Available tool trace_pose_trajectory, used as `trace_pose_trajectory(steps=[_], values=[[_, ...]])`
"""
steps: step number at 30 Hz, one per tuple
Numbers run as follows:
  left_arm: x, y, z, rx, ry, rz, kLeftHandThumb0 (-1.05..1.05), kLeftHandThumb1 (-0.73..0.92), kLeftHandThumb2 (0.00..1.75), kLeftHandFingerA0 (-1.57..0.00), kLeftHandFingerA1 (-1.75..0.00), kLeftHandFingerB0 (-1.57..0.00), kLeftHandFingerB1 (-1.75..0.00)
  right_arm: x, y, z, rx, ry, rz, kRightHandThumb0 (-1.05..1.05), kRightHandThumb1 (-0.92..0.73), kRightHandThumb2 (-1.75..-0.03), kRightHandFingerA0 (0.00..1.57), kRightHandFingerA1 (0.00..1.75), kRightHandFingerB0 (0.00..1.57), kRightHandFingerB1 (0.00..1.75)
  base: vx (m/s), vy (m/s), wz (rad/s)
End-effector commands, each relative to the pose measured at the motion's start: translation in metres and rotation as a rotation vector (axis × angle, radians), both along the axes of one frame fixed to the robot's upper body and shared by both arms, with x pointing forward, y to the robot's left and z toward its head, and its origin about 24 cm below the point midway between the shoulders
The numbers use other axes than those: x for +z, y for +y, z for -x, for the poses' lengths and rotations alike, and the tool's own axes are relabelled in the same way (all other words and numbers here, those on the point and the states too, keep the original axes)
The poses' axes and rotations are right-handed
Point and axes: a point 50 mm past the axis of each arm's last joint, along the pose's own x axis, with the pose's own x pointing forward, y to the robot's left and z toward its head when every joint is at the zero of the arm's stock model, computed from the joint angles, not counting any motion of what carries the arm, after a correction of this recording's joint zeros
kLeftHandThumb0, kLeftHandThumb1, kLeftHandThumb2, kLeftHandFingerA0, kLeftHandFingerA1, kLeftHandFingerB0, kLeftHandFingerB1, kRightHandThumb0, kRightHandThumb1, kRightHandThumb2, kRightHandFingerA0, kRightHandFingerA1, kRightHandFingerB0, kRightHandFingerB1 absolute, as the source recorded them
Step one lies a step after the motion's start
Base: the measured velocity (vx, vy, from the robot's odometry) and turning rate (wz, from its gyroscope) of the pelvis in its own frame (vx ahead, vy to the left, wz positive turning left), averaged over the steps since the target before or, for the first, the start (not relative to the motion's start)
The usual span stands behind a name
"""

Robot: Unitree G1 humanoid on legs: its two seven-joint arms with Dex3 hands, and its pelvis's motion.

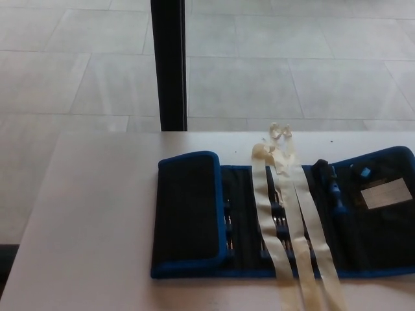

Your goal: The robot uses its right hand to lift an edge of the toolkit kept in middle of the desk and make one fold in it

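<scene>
A black toolkit roll with blue trim (246, 217) lies spread across the white desk (97, 214). Its left end is folded over as a flap (188, 210) onto the middle part. Three cream ribbon ties (295, 220) run from the far edge across the roll and off toward the near edge. Dark tools with blue tips (331, 184) sit in the pockets, and a pale label (386, 193) shows at the right end. Neither of my hands appears in the head view.
A black post (168, 65) stands behind the desk's far edge over a grey tiled floor. The roll's right end reaches the picture's right border. Bare desk surface lies to the left of the roll.
</scene>
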Motion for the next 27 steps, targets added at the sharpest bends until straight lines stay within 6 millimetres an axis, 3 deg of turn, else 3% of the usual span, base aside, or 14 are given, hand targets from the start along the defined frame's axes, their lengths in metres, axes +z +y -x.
trace_pose_trajectory(steps=[1, 12, 13, 14, 17, 27], values=[[0.005, 0.005, 0.002, 0.01, 0.006, -0.012, -0.66, 0.84, 0.64, -0.63, -0.64, -0.47, -0.53, 0.007, -0.007, -0.002, -0.007, -0.021, 0.062, -0.66, -0.79, -0.64, 0.61, 0.5, 0.45, 0.4, 0.0, 0.0, 0.0], [0.005, 0.005, 0.002, -0.01, 0.027, -0.029, -0.66, 0.85, 0.65, -0.65, -0.62, -0.48, -0.52, 0.013, 0.04, -0.018, 0.184, -0.034, 0.048, -0.66, -0.78, -0.64, 0.63, 0.46, 0.46, 0.4, 0.0, 0.0, 0.0], [0.006, 0.006, 0.002, -0.01, 0.026, -0.031, -0.66, 0.85, 0.65, -0.66, -0.62, -0.49, -0.52, 0.012, 0.045, -0.019, 0.201, -0.034, 0.042, -0.67, -0.61, -0.96, 0.55, 0.59, 0.4, 0.52, 0.0, 0.0, 0.0], [0.006, 0.006, 0.002, -0.012, 0.029, -0.033, -0.66, 0.84, 0.65, -0.65, -0.6, -0.49, -0.51, 0.013, 0.052, -0.021, 0.226, -0.043, 0.04, -0.65, -0.77, -0.64, 0.64, 0.49, 0.46, 0.41, 0.0, 0.0, 0.0], [0.007, 0.007, 0.001, -0.014, 0.02, -0.03, -0.65, 0.85, 0.65, -0.64, -0.62, -0.47, -0.51, 0.012, 0.066, -0.024, 0.255, -0.04, 0.029, -0.65, -0.76, -0.63, 0.64, 0.5, 0.5, 0.43, 0.0, 0.0, 0.0], [0.01, 0.009, 0.001, -0.007, 0.02, -0.039, -0.66, 0.85, 0.65, -0.65, -0.64, -0.48, -0.54, 0.005, 0.079, -0.016, 0.289, 0.008, -0.016, -0.59, -0.78, -0.64, 0.62, 0.5, 0.49, 0.45, 0.0, 0.0, 0.0]])
